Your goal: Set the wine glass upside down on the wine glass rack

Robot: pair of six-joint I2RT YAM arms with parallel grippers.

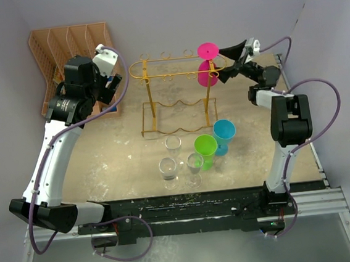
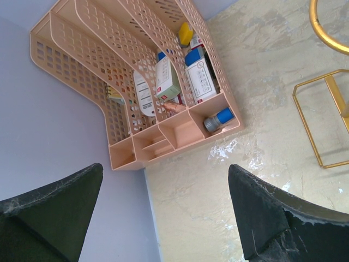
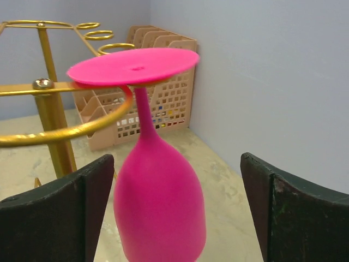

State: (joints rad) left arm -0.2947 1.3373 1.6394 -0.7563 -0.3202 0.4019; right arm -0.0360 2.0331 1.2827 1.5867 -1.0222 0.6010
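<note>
I held my right gripper [image 3: 175,158] spread, clear of the wine glass [image 3: 158,196], because its foot sat atop the wine glass rack's [image 3: 65,134] end rail, hanging it bowl-down.

The left arm [image 1: 53,155] is rising from its base at the near left edge and leaning toward the far left, bending sharply at the elbow. Its wrist is tipping the left hand [image 1: 113,82] downward, and in the wrist view the left hand [image 2: 164,169] is holding its two dark fingers [image 2: 54,218] wide apart. The right arm [image 1: 283,127] is standing tall along the right side, its forearm reaching to the far right. The right hand [image 1: 223,63] is pointing leftward, roughly level, with its fingers [image 3: 294,213] spreading wide and gripping nothing.
</note>
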